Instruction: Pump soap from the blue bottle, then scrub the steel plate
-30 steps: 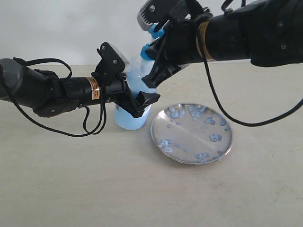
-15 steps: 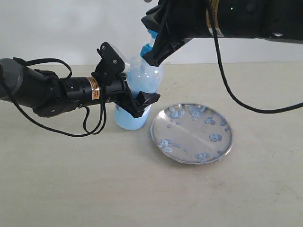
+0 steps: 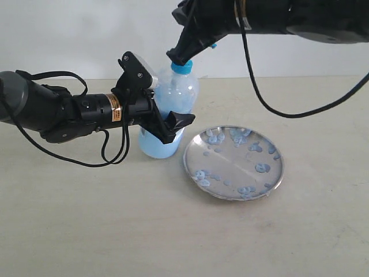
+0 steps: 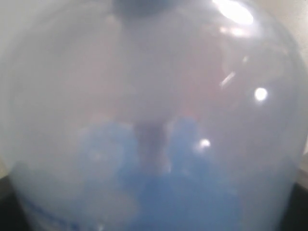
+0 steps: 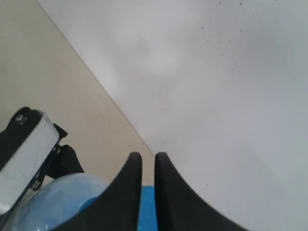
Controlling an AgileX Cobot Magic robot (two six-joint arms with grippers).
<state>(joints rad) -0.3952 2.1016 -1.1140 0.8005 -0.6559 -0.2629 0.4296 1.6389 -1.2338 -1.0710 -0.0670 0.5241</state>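
Note:
The blue bottle (image 3: 174,95) stands upright left of the steel plate (image 3: 233,163), with light blue soap (image 3: 157,148) in its lower part. My left gripper (image 3: 172,124) is shut around the bottle's body. In the left wrist view the bottle (image 4: 154,120) fills the picture and hides most of the jaws. My right gripper (image 3: 180,56) hangs just over the blue collar (image 3: 183,68), its fingers almost together. In the right wrist view the right gripper (image 5: 148,156) shows the blue pump head (image 5: 147,209) beneath it. Pale blue soap blobs (image 3: 262,168) dot the plate.
The beige table (image 3: 115,231) stretches toward the front and to the right of the plate. A white wall (image 3: 86,34) stands behind it. The right arm's black cable (image 3: 271,104) loops down over the far side of the plate.
My right gripper has risen from beside the bottle's neck to just above its top. The left arm, bottle and plate have not moved.

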